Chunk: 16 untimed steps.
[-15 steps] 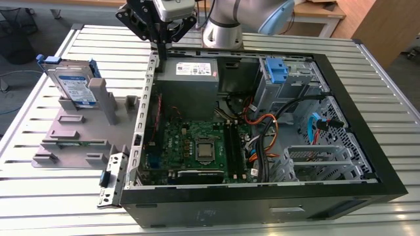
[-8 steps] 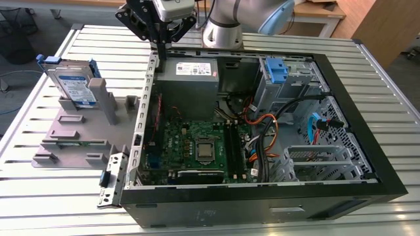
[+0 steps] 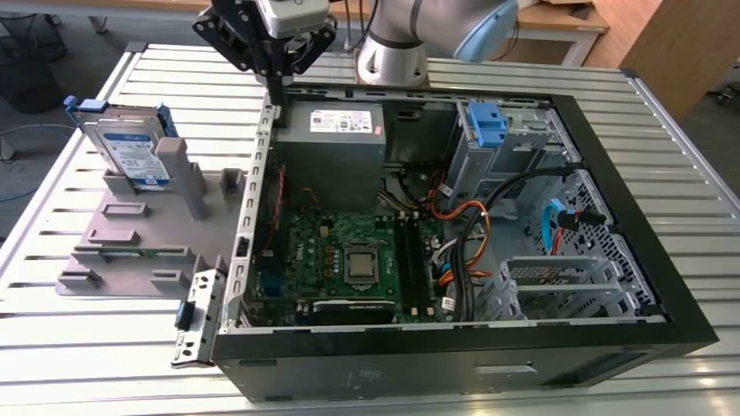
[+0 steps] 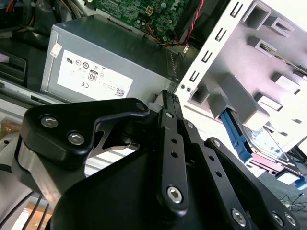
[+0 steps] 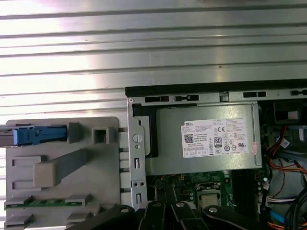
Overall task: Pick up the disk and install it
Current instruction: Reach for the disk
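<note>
One open computer case (image 3: 463,347); one grey power supply (image 3: 335,130) inside it; one grey holder (image 3: 162,225) just beside the case. One arm (image 3: 393,43), hanging above the case's wall nearest the holder, gripper (image 3: 275,85) pinched together, empty. One disk (image 3: 130,147), standing edgewise in the holder outside the case: silver, white-and-blue label, blue bracket

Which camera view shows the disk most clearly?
The exterior view: the disk stands on edge in the grey holder, its label facing the camera. The first wrist view shows its blue bracket edge-on; the second wrist view shows part of it.
</note>
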Motion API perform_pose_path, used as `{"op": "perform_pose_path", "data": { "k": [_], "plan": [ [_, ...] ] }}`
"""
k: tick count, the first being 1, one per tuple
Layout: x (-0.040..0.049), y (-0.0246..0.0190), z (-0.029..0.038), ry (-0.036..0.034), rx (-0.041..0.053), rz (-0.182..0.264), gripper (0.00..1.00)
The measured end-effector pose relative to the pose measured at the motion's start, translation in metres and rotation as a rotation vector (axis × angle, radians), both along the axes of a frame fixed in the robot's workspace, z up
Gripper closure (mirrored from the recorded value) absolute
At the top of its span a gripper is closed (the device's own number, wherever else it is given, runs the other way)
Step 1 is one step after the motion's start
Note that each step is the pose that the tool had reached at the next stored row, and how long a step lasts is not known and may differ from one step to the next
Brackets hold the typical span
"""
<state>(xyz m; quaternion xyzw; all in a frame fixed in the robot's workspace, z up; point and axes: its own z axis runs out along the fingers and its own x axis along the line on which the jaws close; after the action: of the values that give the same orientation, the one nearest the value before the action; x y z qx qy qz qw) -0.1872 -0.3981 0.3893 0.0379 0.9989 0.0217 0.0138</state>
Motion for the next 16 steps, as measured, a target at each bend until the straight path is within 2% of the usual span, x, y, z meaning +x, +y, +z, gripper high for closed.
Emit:
{"op": "perform_pose_path", "data": {
  "k": [16],
  "plan": [
    [-0.0274,0.0012,-0.0021,-0.0022,0.0,0.0,0.89]
  ]
}}
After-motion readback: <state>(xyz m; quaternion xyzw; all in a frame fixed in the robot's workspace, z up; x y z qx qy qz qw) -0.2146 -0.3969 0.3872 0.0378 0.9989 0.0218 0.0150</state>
